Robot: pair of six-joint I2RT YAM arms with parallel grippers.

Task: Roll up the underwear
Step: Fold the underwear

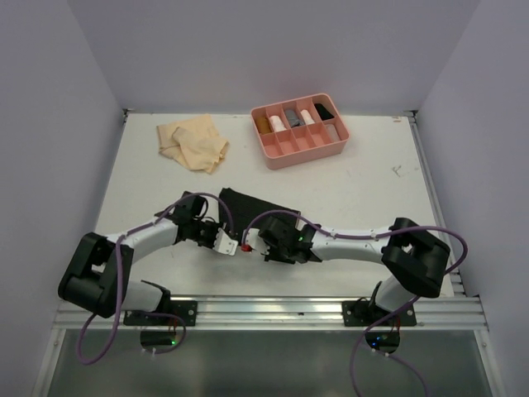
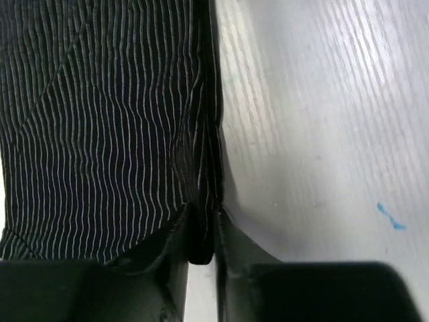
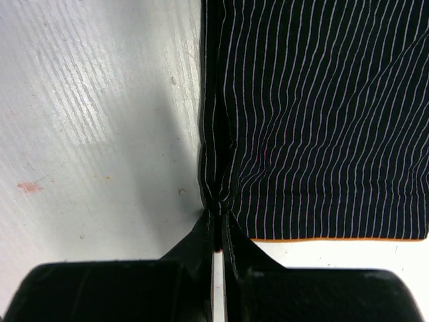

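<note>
The left gripper [image 2: 203, 225] is closed on the black pinstriped underwear [image 2: 100, 134], its two dark fingers [image 2: 171, 258] pinching a folded edge of the cloth that runs straight ahead from the tips; the rest of the garment spreads flat to the left of that fold in the wrist view; bare white table [image 2: 322, 121] lies to the right of it, with a small blue mark [image 2: 390, 216] off to the right of the fingers; the right gripper [image 3: 218, 225] is likewise clamped tight on the same garment, the stripes bunching into a gather right at its fingertips; from there the cloth's edge runs forward and the fabric lies flat to the right, with a thin orange trim [image 3: 335, 239] along the hem nearest the gripper and a faint reddish smudge [image 3: 30, 186] on the table to the left; seen from above, the two grippers sit low and close together with a narrow gap between them, both at the near edge of the black garment, which stretches away from them; well beyond the left gripper lies the tan underwear [image 1: 194, 142], crumpled and loose; well beyond the right gripper stands a pink divided tray [image 1: 302, 155], with small rolls of cloth [image 1: 277, 122] in its far compartments.
</note>
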